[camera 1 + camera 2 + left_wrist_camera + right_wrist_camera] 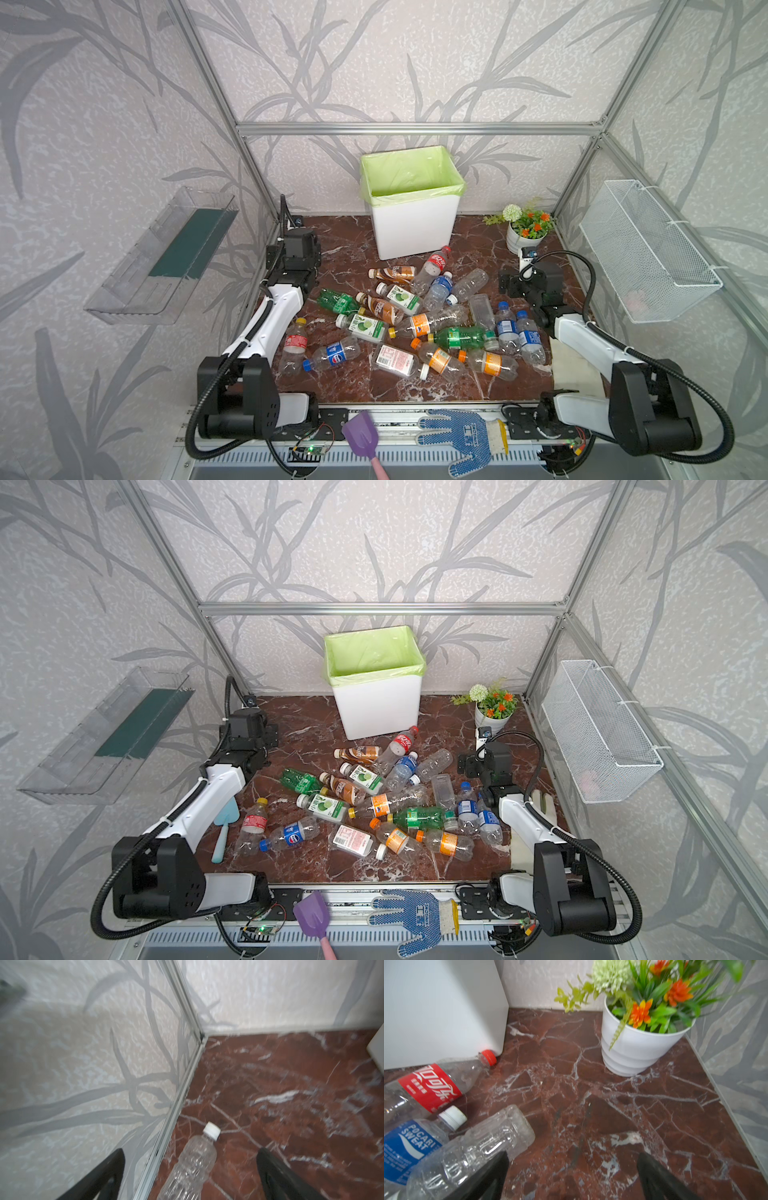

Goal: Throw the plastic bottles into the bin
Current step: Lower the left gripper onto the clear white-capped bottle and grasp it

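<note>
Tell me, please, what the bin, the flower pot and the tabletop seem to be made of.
The bin: smooth matte white walls, likely plastic. The flower pot: white, ribbed, slight sheen; plastic or glazed ceramic, unclear. The tabletop: red-brown with white veins, marble or a printed imitation.

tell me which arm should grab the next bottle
Left: a clear white-capped bottle lies between the open jaws of the left gripper; the right gripper is open over bare marble tabletop.
</note>
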`<state>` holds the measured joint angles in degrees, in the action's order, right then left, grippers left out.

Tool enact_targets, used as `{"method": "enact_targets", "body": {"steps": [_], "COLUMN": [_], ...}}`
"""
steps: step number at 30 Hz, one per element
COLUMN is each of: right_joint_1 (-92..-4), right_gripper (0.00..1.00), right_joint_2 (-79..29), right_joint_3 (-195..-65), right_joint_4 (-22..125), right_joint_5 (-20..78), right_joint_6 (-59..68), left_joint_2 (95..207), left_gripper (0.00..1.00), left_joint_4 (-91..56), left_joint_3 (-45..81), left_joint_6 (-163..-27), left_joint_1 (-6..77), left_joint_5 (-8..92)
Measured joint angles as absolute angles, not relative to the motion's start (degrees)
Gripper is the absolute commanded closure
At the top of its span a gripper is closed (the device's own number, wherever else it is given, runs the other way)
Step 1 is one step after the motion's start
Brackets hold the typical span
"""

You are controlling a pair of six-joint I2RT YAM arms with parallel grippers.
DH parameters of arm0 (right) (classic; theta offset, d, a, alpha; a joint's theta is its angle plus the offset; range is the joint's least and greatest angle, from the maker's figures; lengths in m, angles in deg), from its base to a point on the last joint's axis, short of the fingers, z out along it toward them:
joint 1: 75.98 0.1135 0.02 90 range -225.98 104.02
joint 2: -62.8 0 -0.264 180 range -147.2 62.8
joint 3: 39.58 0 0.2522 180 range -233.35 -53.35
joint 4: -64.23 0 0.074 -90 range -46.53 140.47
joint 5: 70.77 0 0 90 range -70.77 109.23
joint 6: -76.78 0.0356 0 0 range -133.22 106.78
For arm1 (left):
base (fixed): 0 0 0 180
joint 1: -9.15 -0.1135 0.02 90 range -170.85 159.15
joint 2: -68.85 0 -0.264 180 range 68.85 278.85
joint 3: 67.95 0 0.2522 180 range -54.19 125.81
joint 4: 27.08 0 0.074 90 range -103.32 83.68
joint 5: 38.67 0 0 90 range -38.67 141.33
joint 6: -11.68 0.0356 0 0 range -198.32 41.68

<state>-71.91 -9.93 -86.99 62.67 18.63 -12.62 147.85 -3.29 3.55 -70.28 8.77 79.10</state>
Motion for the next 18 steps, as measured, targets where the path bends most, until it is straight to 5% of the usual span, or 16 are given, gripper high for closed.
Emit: {"method": "enact_targets", "body": {"steps": [18], "right_joint_1": [-71.91], "right_gripper": [0.03], "right_joint_2": [-10.95], "right_joint_3": [-89.25], "right_joint_4": [53.54], "right_joint_5": [18.83], "right_joint_6": [-11.38], "left_joint_2": [175.2], "left_gripper": [0.05], "left_joint_4": [24.14], "left_joint_3": [22.7], "left_joint_6": [-72.01], "left_joint_1": [2.67], "left_joint_5": [80.3]}}
